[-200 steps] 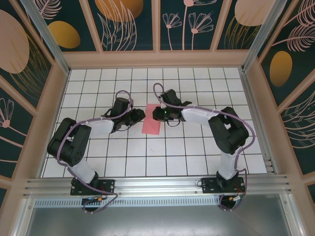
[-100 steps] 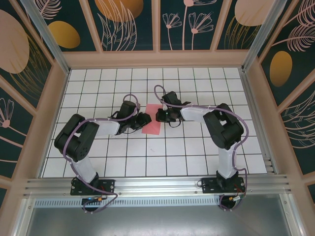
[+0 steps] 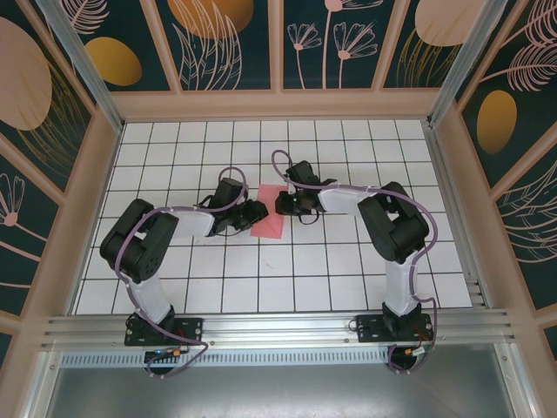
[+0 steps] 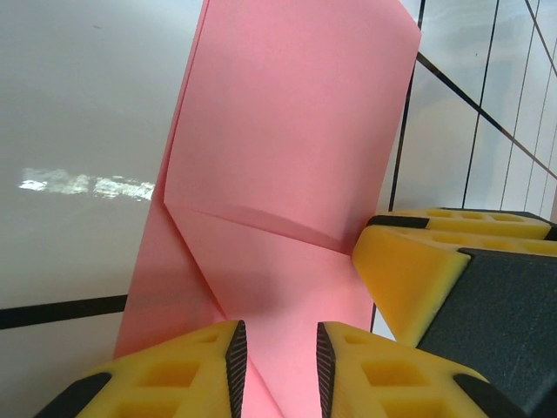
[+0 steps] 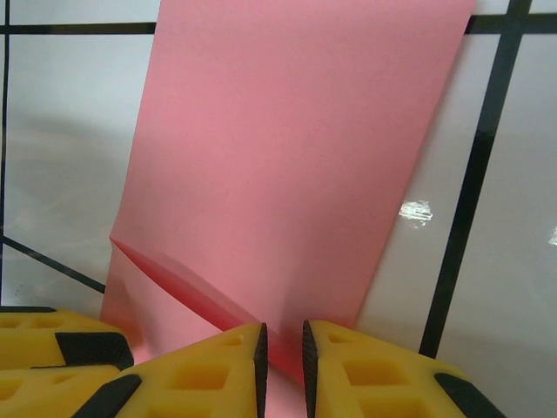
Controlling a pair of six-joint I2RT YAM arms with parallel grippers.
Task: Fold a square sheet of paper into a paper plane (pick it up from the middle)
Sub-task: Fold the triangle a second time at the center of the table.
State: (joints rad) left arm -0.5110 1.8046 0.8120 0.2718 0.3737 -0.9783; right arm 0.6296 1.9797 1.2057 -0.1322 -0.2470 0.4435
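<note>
Two grippers crowd one salmon-pink sheet of thin paper [image 3: 270, 219], lying folded over near the middle of the white grid-tiled worktop [image 3: 348, 261], slightly toward the far edge. Left gripper [image 3: 255, 212] sits at the sheet's left edge, jaws a little apart, pink showing in the gap [image 4: 277, 335]. Right gripper [image 3: 283, 205] is at its right edge with jaws almost together and a raised ridge running into them [image 5: 283, 335]; I can't tell if it's pinched. I judge it light, limp, easily creased and slippery on the tiles, so take it at a folded edge. From overhead both sets of fingertips hide the sheet's edges, and the layer count is unclear.
</note>
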